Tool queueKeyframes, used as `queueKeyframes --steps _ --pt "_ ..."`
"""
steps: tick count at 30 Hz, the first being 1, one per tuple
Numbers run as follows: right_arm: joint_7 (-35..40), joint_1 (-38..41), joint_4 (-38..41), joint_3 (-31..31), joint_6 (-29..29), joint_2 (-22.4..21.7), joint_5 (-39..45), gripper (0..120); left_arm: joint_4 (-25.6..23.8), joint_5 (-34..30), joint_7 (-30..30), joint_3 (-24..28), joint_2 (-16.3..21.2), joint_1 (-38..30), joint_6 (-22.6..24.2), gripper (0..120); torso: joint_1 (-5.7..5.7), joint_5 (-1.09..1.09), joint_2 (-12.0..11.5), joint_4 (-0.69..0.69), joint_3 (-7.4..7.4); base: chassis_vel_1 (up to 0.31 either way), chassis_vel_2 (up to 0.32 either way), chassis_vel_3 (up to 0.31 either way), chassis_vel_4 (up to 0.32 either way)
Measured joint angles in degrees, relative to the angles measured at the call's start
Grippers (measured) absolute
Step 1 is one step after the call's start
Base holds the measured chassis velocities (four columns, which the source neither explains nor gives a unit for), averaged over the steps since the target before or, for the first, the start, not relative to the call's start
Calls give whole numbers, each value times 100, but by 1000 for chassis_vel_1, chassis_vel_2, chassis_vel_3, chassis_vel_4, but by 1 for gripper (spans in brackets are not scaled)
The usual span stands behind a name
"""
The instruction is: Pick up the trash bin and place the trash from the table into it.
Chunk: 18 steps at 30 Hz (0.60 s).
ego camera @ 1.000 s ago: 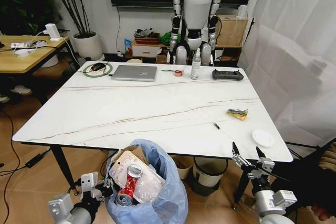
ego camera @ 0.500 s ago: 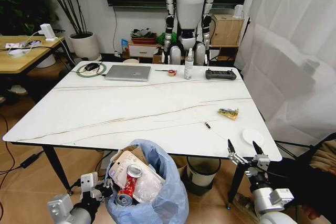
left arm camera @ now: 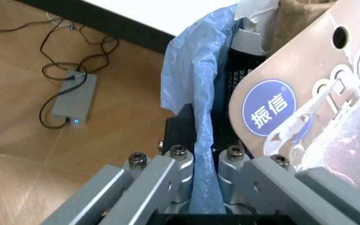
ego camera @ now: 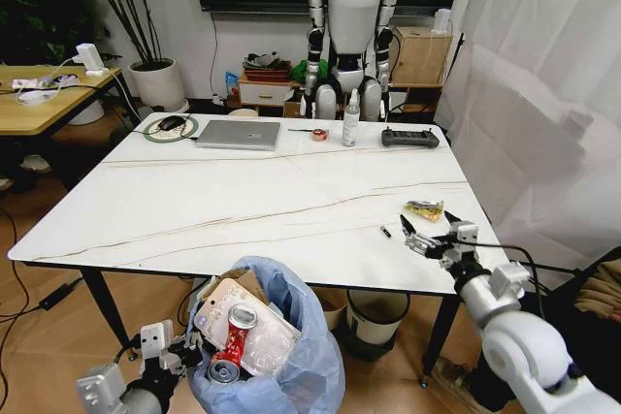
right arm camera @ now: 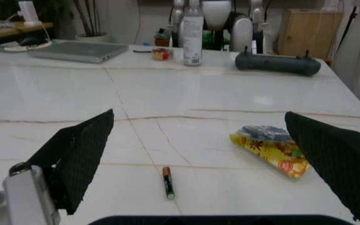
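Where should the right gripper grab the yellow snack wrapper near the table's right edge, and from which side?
Take the snack wrapper across its short width, at the middle, coming down from above. It lies flat and crumpled on the table, longer than wide, nothing touching it. The right gripper, open, hovers just on the robot's side of it; the battery lies apart.

Your head view looks down from above the counter's (ego camera: 243,191) near edge, taking in its whole top. Your left wrist view sits tight against the trash bin's (left arm camera: 196,108) blue liner below that edge. Your right wrist view skims low across the counter, sharing the snack wrapper (right arm camera: 269,146) and battery (right arm camera: 167,182) with the head view.
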Motion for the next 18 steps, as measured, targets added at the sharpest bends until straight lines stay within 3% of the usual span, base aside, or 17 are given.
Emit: queueKeyframes --steps 7,18 --pt "-228 464 -562 -573 -175 -145 53 100 -7 115 1 -22 -156 150 1 0 0 1 0 3 0 0 0 0 0" --pt "-304 1039 -1004 -904 -429 -144 365 100 -45 185 -3 -39 -230 225 0 0 0 0 0 2 0 0 0 0 0"
